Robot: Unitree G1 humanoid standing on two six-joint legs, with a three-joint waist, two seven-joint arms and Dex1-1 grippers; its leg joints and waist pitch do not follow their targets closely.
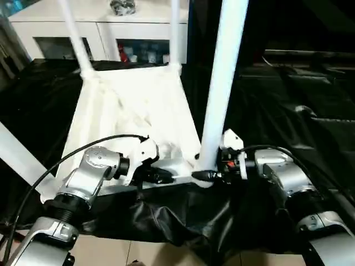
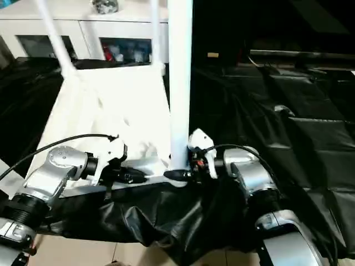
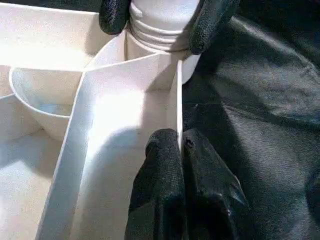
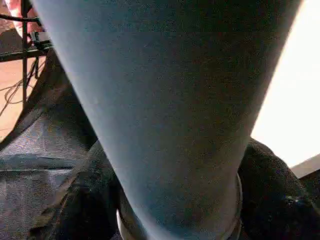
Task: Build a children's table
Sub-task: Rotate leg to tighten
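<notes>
The children's table lies upside down: its white tabletop point(image 1: 133, 105) rests on black cloth with the ribbed underside up. Two legs stand in the far corner sockets, the far left leg point(image 1: 75, 33) and the far right leg point(image 1: 175, 33). A thick white leg point(image 1: 222, 83) rises from the near right socket. My right gripper point(image 1: 204, 176) is closed around that leg's threaded base point(image 3: 160, 22), one black finger point(image 3: 210, 25) on each side. My left gripper point(image 3: 179, 142) is shut on the tabletop's thin near rim wall point(image 3: 176, 100), just left of that socket. Another leg point(image 1: 16, 155) slants at the left edge.
Black cloth point(image 1: 288, 111) covers the work surface and hangs crumpled over the near edge. A white glass-door cabinet point(image 1: 100, 33) stands behind the tabletop. Pale floor point(image 1: 111, 249) shows below. My silver forearms flank the near rim.
</notes>
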